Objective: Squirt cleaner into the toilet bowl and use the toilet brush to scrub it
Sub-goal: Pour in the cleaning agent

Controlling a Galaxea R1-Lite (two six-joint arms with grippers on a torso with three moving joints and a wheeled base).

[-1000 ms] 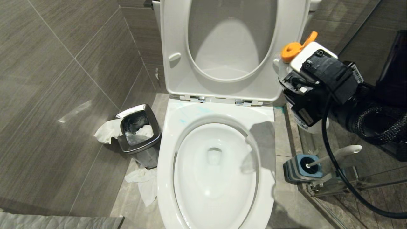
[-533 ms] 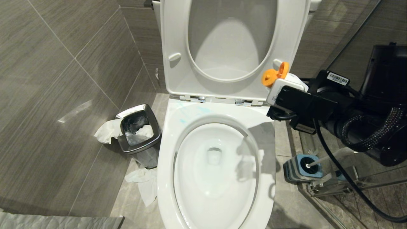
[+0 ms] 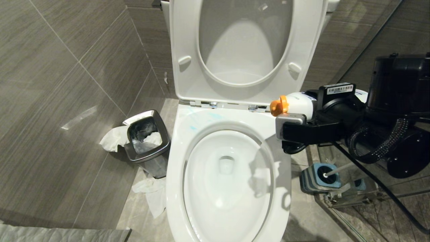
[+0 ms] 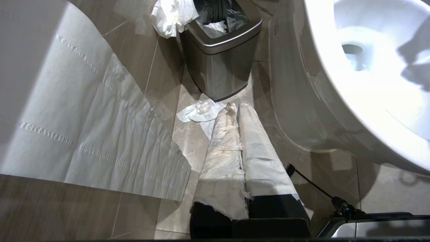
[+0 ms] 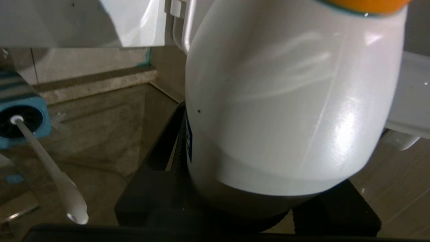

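The cleaner (image 3: 300, 102), a white bottle with an orange nozzle (image 3: 278, 106), lies tipped on its side in my right gripper (image 3: 295, 115), which is shut on its body. The nozzle points left, over the right rear rim of the toilet bowl (image 3: 175, 174). In the right wrist view the cleaner (image 5: 285, 101) fills the space between the black fingers (image 5: 158, 151). The toilet brush (image 3: 339, 169) stands in its blue-and-grey holder (image 3: 315, 179) on the floor right of the bowl, under my right arm. My left gripper (image 4: 235, 108), wrapped in white, hangs shut and empty beside the bowl (image 4: 369, 67).
Seat and lid (image 3: 242, 50) stand raised against the wall. A small steel bin (image 3: 146, 139) with tissue sits left of the toilet, and crumpled paper (image 3: 153, 195) lies on the floor beside it. A glass partition (image 3: 362, 208) runs along the right, behind the brush holder.
My right gripper has come down and to the left with the cleaner and rolled it from nearly upright to lying sideways, nozzle toward the bowl. The left arm has kept still.
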